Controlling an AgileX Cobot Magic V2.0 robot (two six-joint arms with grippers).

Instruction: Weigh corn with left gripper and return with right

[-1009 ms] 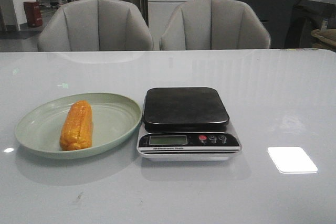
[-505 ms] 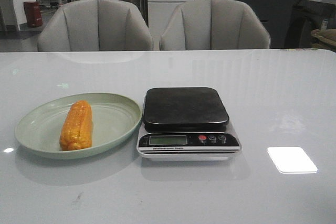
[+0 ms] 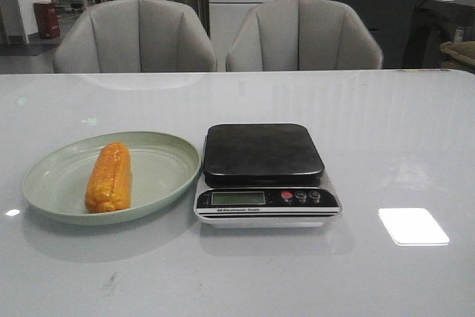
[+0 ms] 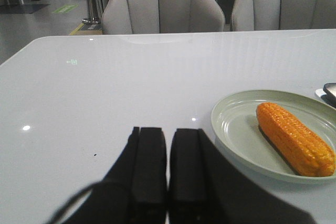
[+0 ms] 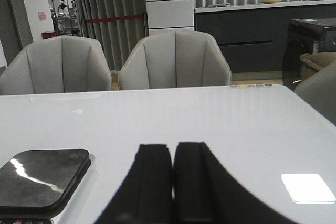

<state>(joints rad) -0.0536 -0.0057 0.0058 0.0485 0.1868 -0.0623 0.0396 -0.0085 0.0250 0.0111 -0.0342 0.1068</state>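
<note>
The orange-yellow corn (image 3: 109,177) lies lengthwise on a pale green plate (image 3: 171,161) at the table's left; it also shows in the left wrist view (image 4: 294,138) on the plate (image 4: 236,129). A kitchen scale (image 3: 264,172) with a dark platform stands just right of the plate; its platform corner shows in the right wrist view (image 5: 44,174). My left gripper (image 4: 168,129) is shut and empty, low over the table, short of the plate. My right gripper (image 5: 174,146) is shut and empty, beside the scale. Neither gripper shows in the front view.
Two grey chairs (image 3: 133,35) stand behind the table's far edge. A flat white square patch lies on the glossy white tabletop (image 3: 386,131) to the right of the scale.
</note>
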